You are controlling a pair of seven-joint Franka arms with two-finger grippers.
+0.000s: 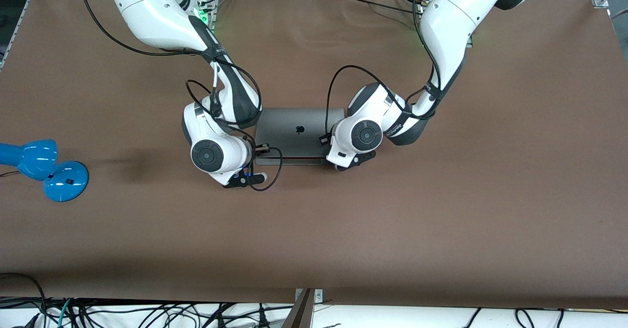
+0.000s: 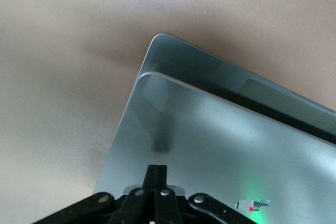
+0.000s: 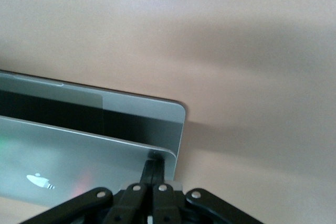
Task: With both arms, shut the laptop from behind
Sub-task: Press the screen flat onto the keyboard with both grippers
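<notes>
Left claw [image 2: 156,182]: we see it clenched, grasping nothing, tips pressing the lid's back near one corner.
Right claw [image 3: 154,174]: clenched too, empty, pressing the lid's other corner.
Laptop [image 1: 294,132]: mid-bench between both wrists, lid tilted low over its base, a dark gap still open.
Progress: we judge closing mostly done; the last push down remains.
Containers: none in view.
Lamp [image 1: 44,168]: blue, at nine o'clock from the laptop.

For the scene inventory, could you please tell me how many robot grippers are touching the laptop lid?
2. The left gripper, fingers shut, presses the laptop lid at its corner toward the left arm's end; the right gripper, also shut, presses the lid's corner toward the right arm's end.
</notes>
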